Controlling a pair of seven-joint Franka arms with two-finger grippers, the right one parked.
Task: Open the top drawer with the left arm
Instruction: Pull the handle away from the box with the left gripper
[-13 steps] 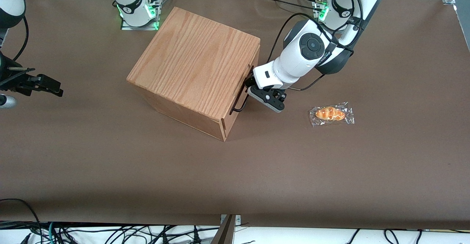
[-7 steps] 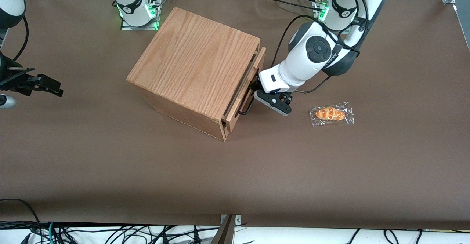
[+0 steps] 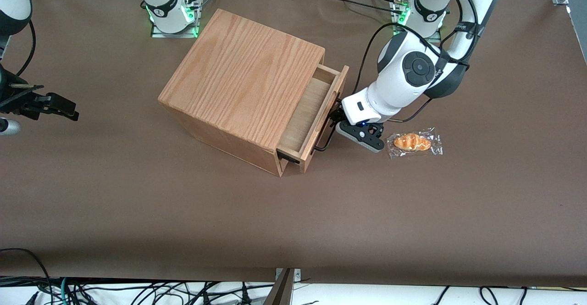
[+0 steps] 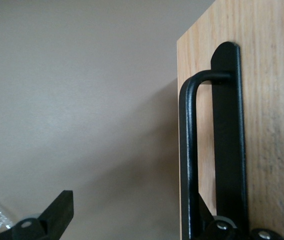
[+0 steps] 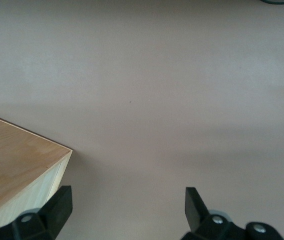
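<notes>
Item: top drawer [image 3: 316,112], shallow pale wood, fitted in the oak-grain box [image 3: 243,75] standing on the brown table [image 3: 137,204]. Condition: drawn partly out of the box front, its bare inner floor exposed, nothing seen inside. Handle [image 3: 326,137]: thin black U-shaped wire across the drawer front, also shown close in the wrist view [image 4: 189,150] on its black mounting strip. Left arm [image 3: 408,71]: white, bent down low in front of the drawer. Gripper [image 3: 340,120]: black, directly at the drawer front, towards one end of the handle. Claw state: spread wide, not clenched; in the wrist view one finger [image 4: 56,212] stands clear over bare table while the other sits by the wire at the drawer face, apparently hooked on the handle rather than pinching it. Whether that finger actually presses the wire cannot be told. Step in hand, by judgement: the pull itself, roughly midway, drawer opened but not to full travel. Next move calls for: a straight draw along the drawer's own line, level, so the hooked finger does not slip off the wire. Adjacent: wrapped bread roll [image 3: 414,142] on the table well below the gripper, clear of the pull; no risk of being nudged.
</notes>
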